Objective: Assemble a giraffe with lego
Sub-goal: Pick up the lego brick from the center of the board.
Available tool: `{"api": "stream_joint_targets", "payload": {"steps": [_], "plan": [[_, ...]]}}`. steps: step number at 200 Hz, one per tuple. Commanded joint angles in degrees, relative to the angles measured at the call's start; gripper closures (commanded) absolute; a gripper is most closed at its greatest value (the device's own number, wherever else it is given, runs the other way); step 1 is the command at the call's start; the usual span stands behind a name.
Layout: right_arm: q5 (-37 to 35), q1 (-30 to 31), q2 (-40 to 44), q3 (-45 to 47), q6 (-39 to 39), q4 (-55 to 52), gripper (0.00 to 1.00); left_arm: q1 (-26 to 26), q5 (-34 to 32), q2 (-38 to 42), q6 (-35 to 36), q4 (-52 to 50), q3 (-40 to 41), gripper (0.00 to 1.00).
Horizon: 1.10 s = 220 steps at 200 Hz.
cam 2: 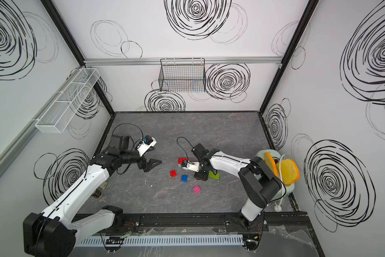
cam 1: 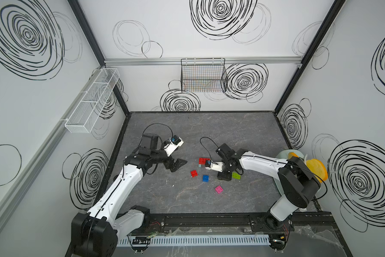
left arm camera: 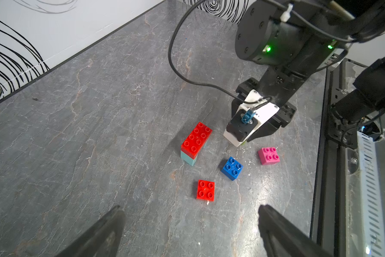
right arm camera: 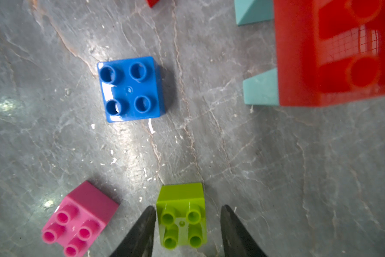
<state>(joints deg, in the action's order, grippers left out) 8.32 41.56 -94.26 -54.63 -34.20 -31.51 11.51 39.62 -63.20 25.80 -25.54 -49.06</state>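
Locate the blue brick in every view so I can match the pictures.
In both top views: the blue brick lies on the table between the small red brick and the pink brick.
Left wrist: the blue brick sits studs up, between the small red and pink bricks.
Right wrist: the blue brick lies beyond the lime brick.
Shared landmark: the pink brick nearby.

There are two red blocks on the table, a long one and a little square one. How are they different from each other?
The long red brick has eight studs; the small red brick has four. The long red brick sits raised on light-blue bricks, while the small red brick lies straight on the table, joined to nothing. Both are glossy red with studs facing up.
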Motion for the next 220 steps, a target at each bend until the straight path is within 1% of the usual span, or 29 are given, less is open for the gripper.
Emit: {"api": "stream_joint_targets", "payload": {"steps": [1, 81, 149, 173, 196, 220], "plan": [[-0.55, 0.35, -0.6, 0.6, -0.75, -1.14, 0.51, 0.12, 1.33, 0.42, 0.24, 2.28, 0.0, 0.02], [0.79, 0.28, 0.19, 1.96, -0.83, -0.79, 0.56, -0.09, 1.51, 0.49, 0.29, 1.32, -0.56, 0.02], [0.72, 0.37, -0.14, 1.73, -0.83, -0.89, 0.71, -0.08, 1.91, 0.8, 0.2, 2.51, 0.41, 0.02], [0.97, 0.27, 0.85, 1.21, -0.8, -1.47, 0.73, -0.32, 1.41, 0.74, 0.63, 1.24, -0.42, 0.02], [-0.28, 0.27, 1.57, -1.61, -0.97, -4.51, 0.75, -0.01, 1.66, 0.82, 0.89, 2.29, 0.79, 0.02], [-0.32, 0.27, 2.37, -6.57, -1.5, -8.51, 0.76, -0.18, 1.73, 0.41, 1.27, 1.2, 0.02, 0.02]]}}
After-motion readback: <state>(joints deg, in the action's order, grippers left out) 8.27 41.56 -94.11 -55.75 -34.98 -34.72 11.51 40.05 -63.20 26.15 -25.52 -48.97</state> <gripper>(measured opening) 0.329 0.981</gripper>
